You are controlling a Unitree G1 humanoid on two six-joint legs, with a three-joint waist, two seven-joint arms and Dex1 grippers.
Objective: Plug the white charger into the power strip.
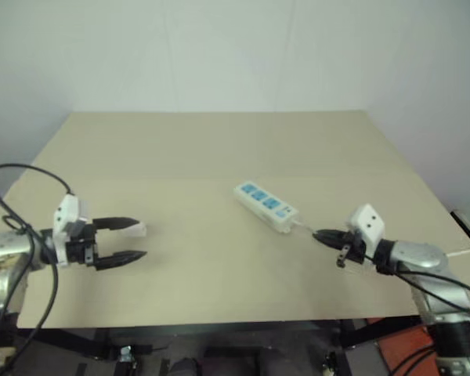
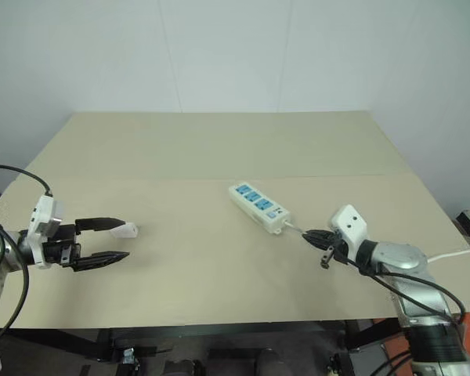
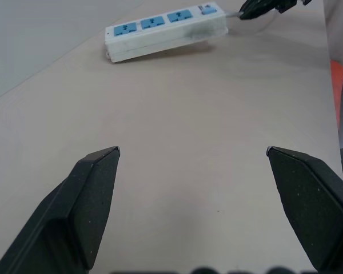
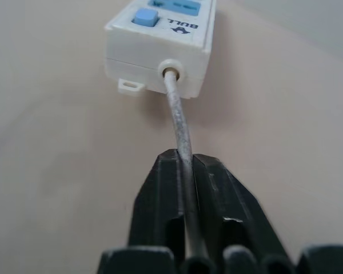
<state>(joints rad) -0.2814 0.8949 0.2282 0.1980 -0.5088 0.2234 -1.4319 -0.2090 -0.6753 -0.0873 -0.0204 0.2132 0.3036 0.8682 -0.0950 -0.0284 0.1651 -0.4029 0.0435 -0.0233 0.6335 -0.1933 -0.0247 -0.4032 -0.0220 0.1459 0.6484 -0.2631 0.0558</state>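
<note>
White plastic, small and rounded, your charger point(image 2: 128, 230) lies unplugged on the matte beige counter point(image 2: 219, 149) at the left gripper point(image 2: 119, 240), whose jaws stand wide apart. Your right gripper point(image 4: 186, 165) has its jaws clamped on the strip's thin cord point(image 4: 179, 117), just behind the long flat strip point(image 2: 258, 206) mid-counter; picking up and plugging in remain.

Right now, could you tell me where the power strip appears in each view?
Left eye: power strip, centre-right on the table.
Right eye: centre, slightly right.
Left wrist: far end, beyond the open left gripper.
Right wrist: its cord end, close ahead.
Shared landmark: the cord, pinched by the right gripper.
</note>
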